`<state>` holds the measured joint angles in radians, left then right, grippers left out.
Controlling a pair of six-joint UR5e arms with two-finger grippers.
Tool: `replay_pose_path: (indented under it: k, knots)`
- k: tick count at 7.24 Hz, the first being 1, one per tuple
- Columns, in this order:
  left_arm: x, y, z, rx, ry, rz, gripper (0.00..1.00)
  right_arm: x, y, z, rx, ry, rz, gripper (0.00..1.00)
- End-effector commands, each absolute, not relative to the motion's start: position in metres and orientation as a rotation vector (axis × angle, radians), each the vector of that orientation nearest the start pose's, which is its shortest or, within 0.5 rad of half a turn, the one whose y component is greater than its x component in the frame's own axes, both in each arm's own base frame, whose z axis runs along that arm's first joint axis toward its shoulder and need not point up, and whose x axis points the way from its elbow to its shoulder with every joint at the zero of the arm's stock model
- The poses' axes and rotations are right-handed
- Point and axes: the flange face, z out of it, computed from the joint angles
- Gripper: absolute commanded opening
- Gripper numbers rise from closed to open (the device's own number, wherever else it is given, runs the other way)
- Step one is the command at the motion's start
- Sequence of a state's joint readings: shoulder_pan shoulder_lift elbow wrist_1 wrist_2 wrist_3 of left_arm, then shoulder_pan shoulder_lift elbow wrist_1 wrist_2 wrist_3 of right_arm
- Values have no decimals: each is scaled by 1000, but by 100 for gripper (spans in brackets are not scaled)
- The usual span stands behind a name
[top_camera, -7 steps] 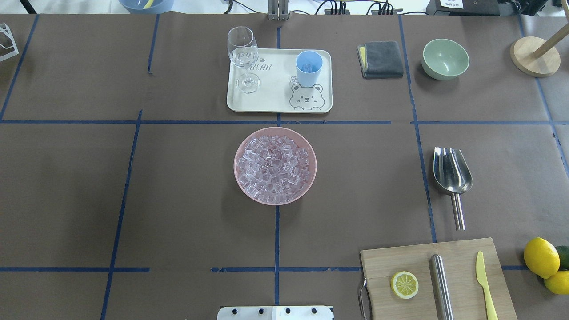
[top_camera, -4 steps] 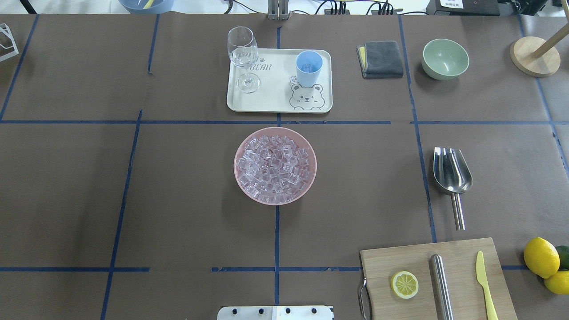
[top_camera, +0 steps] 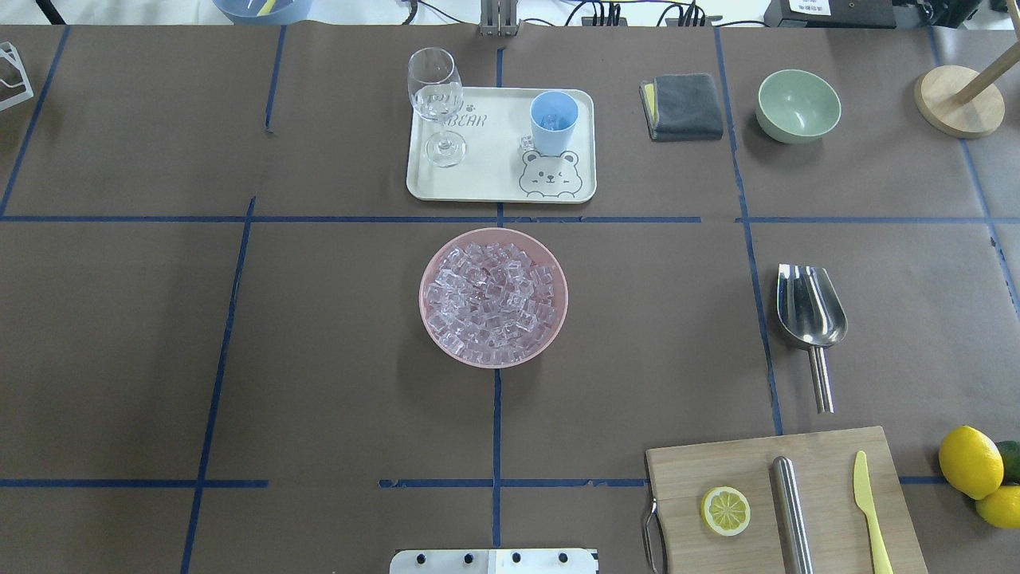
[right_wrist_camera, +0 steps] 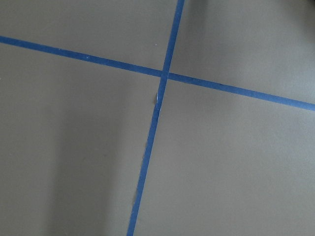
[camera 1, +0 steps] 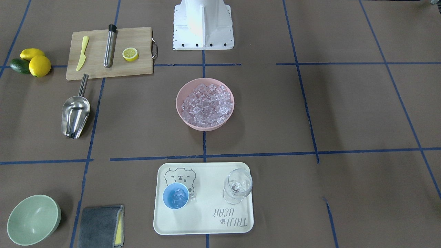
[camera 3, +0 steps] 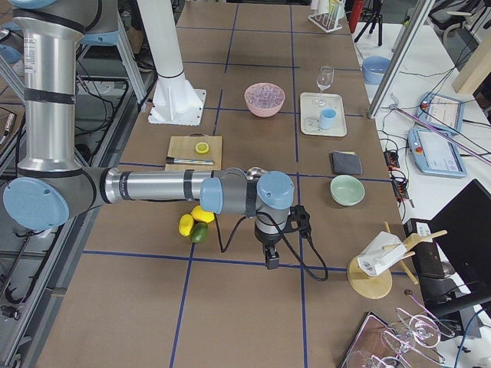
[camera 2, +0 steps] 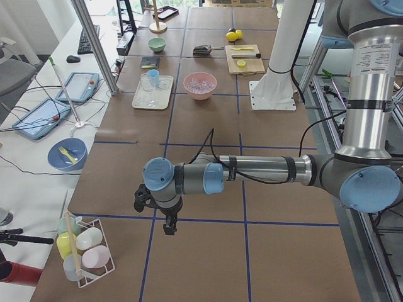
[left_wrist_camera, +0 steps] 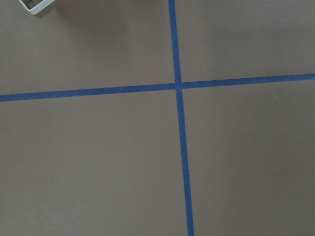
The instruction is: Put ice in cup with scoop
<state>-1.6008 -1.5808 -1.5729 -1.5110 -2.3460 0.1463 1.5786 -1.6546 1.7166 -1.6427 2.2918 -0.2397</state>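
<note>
The ice [top_camera: 493, 296] fills a pink bowl [top_camera: 428, 319] at the table's middle. The light-blue cup [top_camera: 554, 122] stands on a cream bear tray [top_camera: 478, 183] beyond the bowl, with a few cubes inside it [camera 1: 178, 196] and one loose cube [top_camera: 526, 143] beside it. The steel scoop [top_camera: 810, 315] lies alone on the table at the right, handle toward the robot. My left gripper [camera 2: 169, 223] hangs over bare table at the far left end and my right gripper [camera 3: 271, 259] at the far right end. Both appear only in the side views, empty, and I cannot tell whether they are open or closed.
A wine glass [top_camera: 436, 104] shares the tray. A wooden cutting board [top_camera: 749, 466] at the near right carries a lemon half, a steel cylinder and a yellow knife, with lemons [top_camera: 970, 462] beside it. A grey cloth [top_camera: 682, 106] and a green bowl [top_camera: 798, 104] sit at the far right.
</note>
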Motion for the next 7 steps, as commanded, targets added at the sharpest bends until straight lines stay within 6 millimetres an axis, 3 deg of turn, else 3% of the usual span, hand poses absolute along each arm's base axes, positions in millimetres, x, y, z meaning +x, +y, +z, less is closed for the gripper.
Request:
replay_pose_path:
  k: [1,2,3,5,7]
  knots:
    - [-78,-496,635,77,767,113,100,71,-450,643,68,-721,-216,100]
    - [-79,-497,609,127,758,135,100,70,-450,642,67,-729,-214,100]
    - [-79,-497,606,133,757,139,100,69,-450,642,65,-751,-208,100]
    - [-79,-497,611,125,756,136,100,68,-450,639,75,-757,-213,100]
    - [-79,-490,618,108,761,129,100,69,-434,658,43,-753,-202,100]
